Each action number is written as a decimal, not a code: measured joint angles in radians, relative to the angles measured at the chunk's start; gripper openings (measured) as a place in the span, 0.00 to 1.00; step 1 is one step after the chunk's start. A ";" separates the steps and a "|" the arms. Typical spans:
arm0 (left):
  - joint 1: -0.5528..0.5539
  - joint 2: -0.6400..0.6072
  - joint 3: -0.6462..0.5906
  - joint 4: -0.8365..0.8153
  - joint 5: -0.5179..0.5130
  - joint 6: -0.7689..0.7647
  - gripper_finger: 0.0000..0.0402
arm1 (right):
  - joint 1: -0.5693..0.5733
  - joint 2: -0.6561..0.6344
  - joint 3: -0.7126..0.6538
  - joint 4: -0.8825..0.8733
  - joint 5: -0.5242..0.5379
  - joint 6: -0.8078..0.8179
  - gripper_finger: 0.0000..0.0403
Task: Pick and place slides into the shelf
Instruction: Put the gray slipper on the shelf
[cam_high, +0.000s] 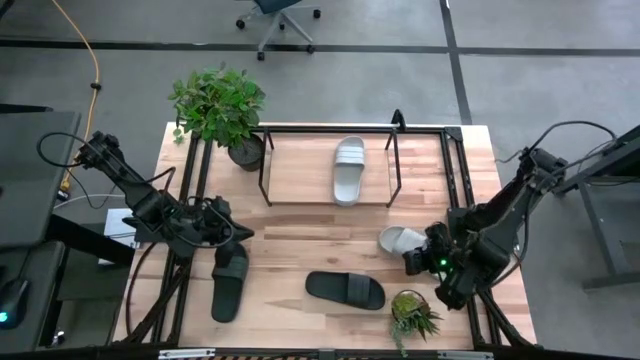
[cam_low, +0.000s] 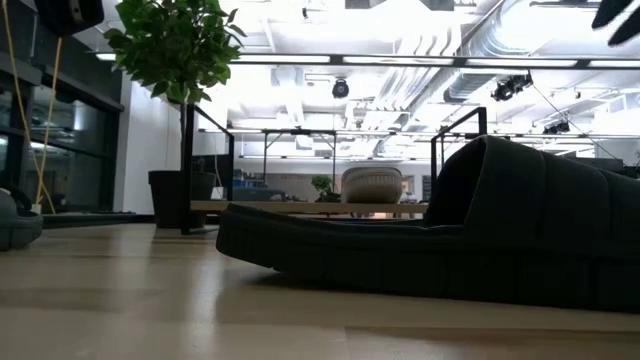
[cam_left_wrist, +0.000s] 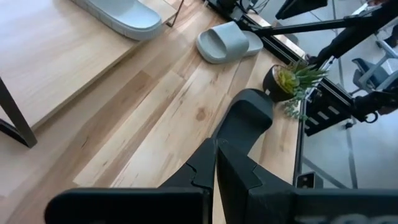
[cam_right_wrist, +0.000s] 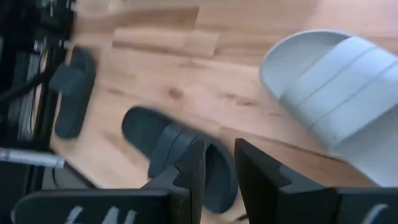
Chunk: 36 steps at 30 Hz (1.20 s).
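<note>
One light grey slide (cam_high: 349, 170) lies on the wood base of the shelf (cam_high: 300, 180), a black tube rack at the table's far side. A second grey slide (cam_high: 398, 239) (cam_right_wrist: 336, 81) lies on the tabletop right of centre. A black slide (cam_high: 345, 290) (cam_left_wrist: 249, 118) (cam_low: 450, 250) lies near the front edge. Another black slide (cam_high: 229, 282) (cam_right_wrist: 73, 90) lies at the left. My left gripper (cam_high: 238, 240) (cam_left_wrist: 216, 144) is shut, over that slide's far end. My right gripper (cam_high: 412, 262) (cam_right_wrist: 221, 152) is narrowly open beside the loose grey slide, holding nothing.
A large potted plant (cam_high: 222, 108) stands at the shelf's left corner. A small potted plant (cam_high: 412, 315) (cam_left_wrist: 289, 81) sits near the front right, close to my right arm. Black frame rails (cam_high: 460, 190) run along both table sides. Bare wood (cam_high: 300, 235) lies between shelf and slides.
</note>
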 joint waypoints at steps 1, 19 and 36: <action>0.000 0.000 0.000 0.000 -0.003 0.003 0.01 | 0.005 0.007 -0.007 -0.007 0.018 0.026 0.19; 0.000 -0.001 0.000 0.000 0.035 0.062 0.01 | -0.023 0.058 -0.021 -0.187 -0.237 0.039 0.19; 0.000 -0.001 0.000 0.000 0.044 0.055 0.01 | 0.008 0.058 -0.137 -0.126 -0.298 0.077 0.19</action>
